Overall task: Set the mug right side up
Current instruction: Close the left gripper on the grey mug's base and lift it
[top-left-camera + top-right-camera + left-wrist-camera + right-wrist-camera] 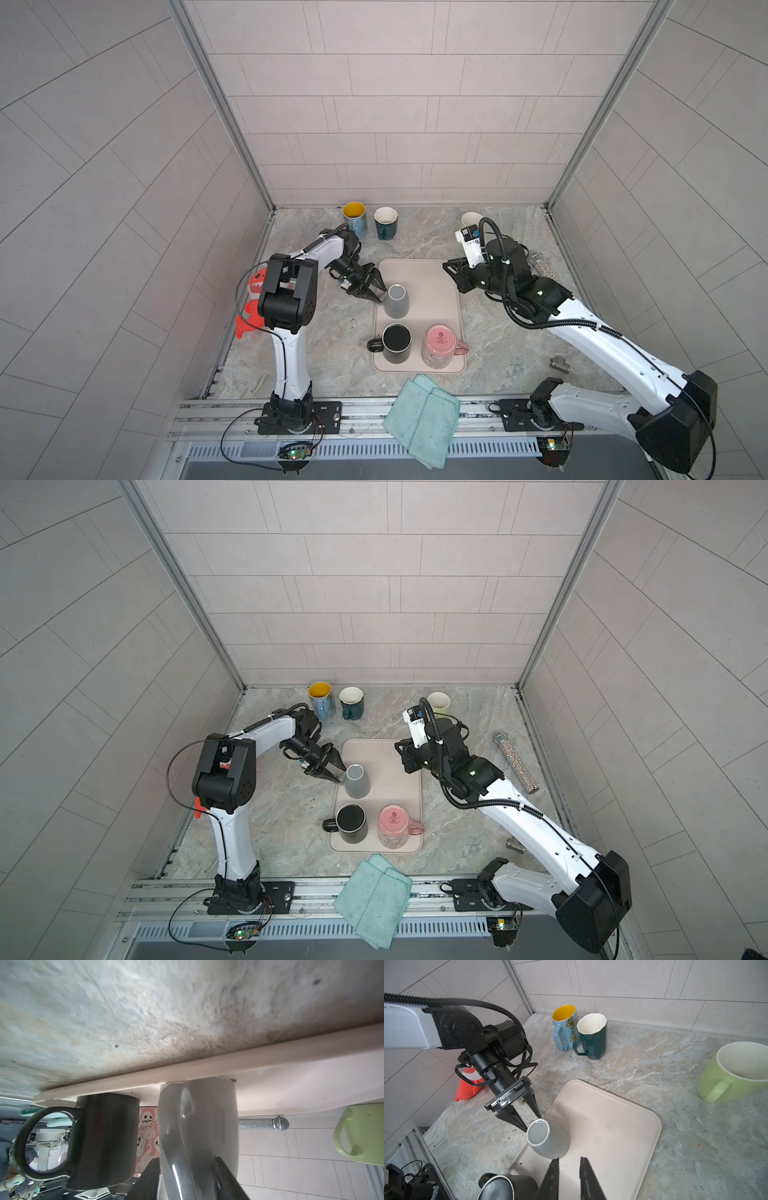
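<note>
Tray [432, 291] holds inverted grey mug [397, 301], black mug [397, 343], pink mug [440, 347]. Your left end effector [382, 295] apart astride handle [170, 1136]; right end effector [569, 1159] apart, empty.

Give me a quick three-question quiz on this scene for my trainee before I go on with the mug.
1. How many mugs stand upside down on the tray?
2. True or false: the right gripper holds nothing.
3. On the grey mug, what do the jaws of the left gripper straddle? A the rim, B the handle, C nothing.
Key: 1. Three: the grey mug, the black mug and the pink mug. 2. True. 3. B.
</note>
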Robot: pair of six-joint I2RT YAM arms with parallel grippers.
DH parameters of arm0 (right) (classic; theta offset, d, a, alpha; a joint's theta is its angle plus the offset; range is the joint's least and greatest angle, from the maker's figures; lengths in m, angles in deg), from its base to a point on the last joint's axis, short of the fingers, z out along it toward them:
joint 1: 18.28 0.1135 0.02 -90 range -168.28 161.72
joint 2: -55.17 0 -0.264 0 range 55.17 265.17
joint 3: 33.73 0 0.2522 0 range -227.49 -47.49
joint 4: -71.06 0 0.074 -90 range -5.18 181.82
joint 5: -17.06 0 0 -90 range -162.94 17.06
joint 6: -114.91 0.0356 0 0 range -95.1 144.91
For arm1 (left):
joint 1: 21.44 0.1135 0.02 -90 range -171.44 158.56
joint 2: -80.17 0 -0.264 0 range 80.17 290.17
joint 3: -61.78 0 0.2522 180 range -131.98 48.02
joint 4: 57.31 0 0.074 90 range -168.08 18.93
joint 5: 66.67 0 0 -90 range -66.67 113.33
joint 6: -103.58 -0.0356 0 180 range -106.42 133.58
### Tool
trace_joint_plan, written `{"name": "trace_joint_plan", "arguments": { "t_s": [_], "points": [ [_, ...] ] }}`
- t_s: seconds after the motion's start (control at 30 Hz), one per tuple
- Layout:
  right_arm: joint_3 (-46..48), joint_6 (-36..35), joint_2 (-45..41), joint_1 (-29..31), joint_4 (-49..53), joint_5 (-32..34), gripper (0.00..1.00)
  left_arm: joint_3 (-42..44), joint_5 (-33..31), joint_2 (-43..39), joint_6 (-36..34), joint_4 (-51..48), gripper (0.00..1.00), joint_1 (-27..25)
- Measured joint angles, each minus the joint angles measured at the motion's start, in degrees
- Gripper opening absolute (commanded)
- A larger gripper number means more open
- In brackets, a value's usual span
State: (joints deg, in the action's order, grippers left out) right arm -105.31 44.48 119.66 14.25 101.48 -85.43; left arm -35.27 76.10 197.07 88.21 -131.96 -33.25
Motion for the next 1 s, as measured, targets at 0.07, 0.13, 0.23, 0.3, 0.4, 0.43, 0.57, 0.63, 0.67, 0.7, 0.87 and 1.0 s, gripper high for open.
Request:
{"name": "trace_joint_plan", "arguments": {
  "t_s": [0.07,0.13,0.23,0.3,0.4,0.43,0.57,0.63,0.67,0.7,0.87,1.0],
  "points": [
    [0.0,0.0,0.0,-0.3,0.0,-0.2,0.19,0.1,0.0,0.0,0.3,0.2,0.46,-0.2],
    [0.1,0.0,0.0,-0.5,-0.2,-0.2,0.19,0.4,0.0,0.0,0.5,0.6,0.46,-0.2],
    [0.2,0.0,-0.2,-0.7,-0.2,-0.3,0.19,1.2,0.0,0.1,1.0,1.3,0.44,-0.3],
    [0.2,0.1,-0.5,-0.9,-0.2,-0.3,0.19,1.3,0.0,0.6,1.5,1.7,0.42,-0.4],
    [0.7,0.2,-1.0,-1.2,-0.5,-0.3,0.19,1.3,0.0,1.6,2.1,2.4,0.39,-0.6],
    [0.9,0.2,-1.2,-1.2,-0.5,-0.3,0.19,1.3,0.0,1.8,2.3,2.4,0.37,-0.7],
    [1.3,0.4,-1.6,-1.5,-0.6,-0.2,0.19,1.3,0.0,2.3,3.2,3.1,0.32,-0.8],
    [1.5,0.4,-1.7,-1.7,-0.6,-0.2,0.19,1.3,0.0,2.4,3.6,3.5,0.29,-0.9],
    [1.6,0.4,-1.7,-1.7,-0.6,-0.2,0.19,1.3,0.0,2.6,3.8,3.5,0.27,-0.9],
    [1.7,0.4,-1.7,-1.7,-0.6,-0.2,0.19,1.3,0.0,2.7,4.0,3.7,0.23,-0.9],
    [1.9,0.4,-1.9,-1.8,-0.6,-0.2,0.19,1.2,0.6,3.3,4.9,4.7,0.06,-1.2],
    [1.9,0.5,-1.9,-2.0,-0.6,-0.2,0.19,1.1,0.9,3.4,5.5,5.3,0.0,-1.5]
  ]
}}
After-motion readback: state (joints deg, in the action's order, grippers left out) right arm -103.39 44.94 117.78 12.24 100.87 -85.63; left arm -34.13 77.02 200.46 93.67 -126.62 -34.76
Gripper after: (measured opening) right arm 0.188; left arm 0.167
